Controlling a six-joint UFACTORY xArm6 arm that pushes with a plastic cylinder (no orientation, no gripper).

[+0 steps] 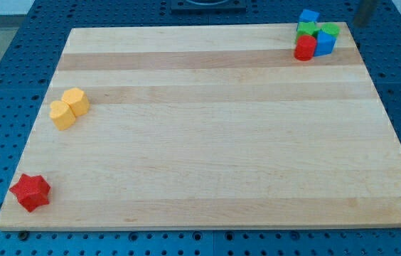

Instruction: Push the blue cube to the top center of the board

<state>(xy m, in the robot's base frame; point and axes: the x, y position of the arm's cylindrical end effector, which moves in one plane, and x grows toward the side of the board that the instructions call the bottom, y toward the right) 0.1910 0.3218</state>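
Blue perforated metal tabletop (1, 85) surrounds the scene on all sides, its grid of small holes showing at the view's left, right and bottom edges. On it lies a large pale wooden board (207, 135) with lighter and darker lengthwise strips of grain; it is by far the biggest thing in view and carries nearly all the blocks.

Near the board's left edge, about mid-height, sit two yellow blocks touching each other: a yellow hexagonal block (77, 101) and, just below and to its left, a yellow heart-shaped block (62, 114). At the view's bottom left corner of the board lies a red star-shaped block (30, 192), well apart from the yellow pair.

At the view's top right corner a tight cluster is packed together. A blue cube (308, 16) sits at the very top edge of the board, or just beyond it. Touching it below are a green block (306, 30) and another green block (330, 30); below these stand a red cylinder-like block (303, 48) and a second blue block (325, 43), side by side and touching.

A blurred dark shape (363, 11) at the top right may be the rod, but my tip itself cannot be made out. No pincer is fitted, so its state cannot be told.
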